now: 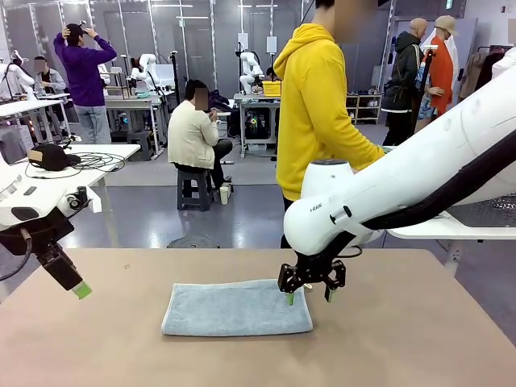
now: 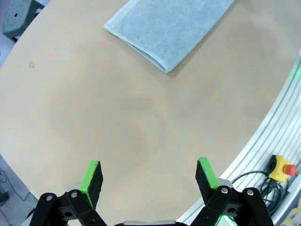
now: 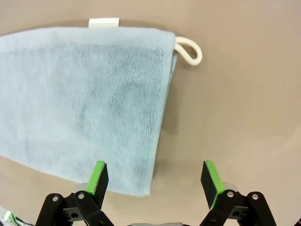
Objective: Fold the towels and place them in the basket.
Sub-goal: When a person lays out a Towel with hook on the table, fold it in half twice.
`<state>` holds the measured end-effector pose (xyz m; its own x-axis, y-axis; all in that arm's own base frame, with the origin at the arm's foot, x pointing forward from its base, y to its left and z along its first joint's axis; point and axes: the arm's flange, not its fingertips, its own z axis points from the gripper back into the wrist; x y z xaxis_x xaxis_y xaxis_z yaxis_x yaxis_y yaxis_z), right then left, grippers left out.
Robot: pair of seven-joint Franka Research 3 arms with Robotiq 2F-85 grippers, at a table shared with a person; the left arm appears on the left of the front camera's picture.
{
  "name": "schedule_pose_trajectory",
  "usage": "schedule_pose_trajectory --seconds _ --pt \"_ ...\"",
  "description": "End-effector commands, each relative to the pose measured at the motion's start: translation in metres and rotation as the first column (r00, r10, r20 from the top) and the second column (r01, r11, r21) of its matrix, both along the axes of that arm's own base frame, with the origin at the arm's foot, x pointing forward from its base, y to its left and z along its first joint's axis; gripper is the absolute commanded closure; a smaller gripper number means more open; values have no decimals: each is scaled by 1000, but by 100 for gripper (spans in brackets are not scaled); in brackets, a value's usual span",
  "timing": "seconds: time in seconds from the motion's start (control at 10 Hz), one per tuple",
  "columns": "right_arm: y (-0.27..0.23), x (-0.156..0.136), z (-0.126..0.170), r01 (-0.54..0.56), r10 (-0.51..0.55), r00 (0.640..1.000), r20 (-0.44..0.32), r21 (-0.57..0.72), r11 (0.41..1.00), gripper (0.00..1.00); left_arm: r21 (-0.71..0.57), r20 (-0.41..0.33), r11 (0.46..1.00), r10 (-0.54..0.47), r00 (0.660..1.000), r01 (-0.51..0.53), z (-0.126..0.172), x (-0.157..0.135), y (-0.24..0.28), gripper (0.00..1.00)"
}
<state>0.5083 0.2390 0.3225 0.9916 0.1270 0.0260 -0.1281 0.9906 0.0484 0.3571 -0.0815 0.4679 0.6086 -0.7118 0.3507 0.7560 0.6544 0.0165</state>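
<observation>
The right claw (image 1: 310,296) is open, its two green pads spread wide, and it hangs low over the right end of a pale grey-blue towel (image 1: 236,308). In the right wrist view, one finger of this claw (image 3: 154,172) sits above the towel's (image 3: 80,103) corner and the other above bare desk just beside it. Whether a pad touches the cloth cannot be told.

The towel lies folded into a flat rectangle near the middle of the brown desk (image 1: 403,339), its long side running along the front edge. A small white label (image 3: 104,22) sticks out from one edge, and a white corner loop (image 3: 190,50) rests on the desk at the corner.

The left claw (image 1: 81,289) is also open and empty. It hangs above the desk's left edge, well apart from the towel (image 2: 169,28). Between its fingers (image 2: 148,169) lies only bare desk.

A person in a yellow hoodie (image 1: 314,105) stands at the far edge.
</observation>
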Motion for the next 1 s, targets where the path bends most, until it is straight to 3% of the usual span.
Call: schedule_pose_trajectory --seconds 0.0,0.8,0.9 --pt "11 12 -10 78 -78 996 31 16 997 0 9 3 1000 12 1000 -12 0 0 0 0" --pt "12 30 -31 150 -150 988 19 26 988 0 9 3 1000 12 1000 -12 0 0 0 0" --pt "10 29 -34 152 -153 988 14 31 988 18 9 3 1000 12 1000 -12 0 0 0 0"
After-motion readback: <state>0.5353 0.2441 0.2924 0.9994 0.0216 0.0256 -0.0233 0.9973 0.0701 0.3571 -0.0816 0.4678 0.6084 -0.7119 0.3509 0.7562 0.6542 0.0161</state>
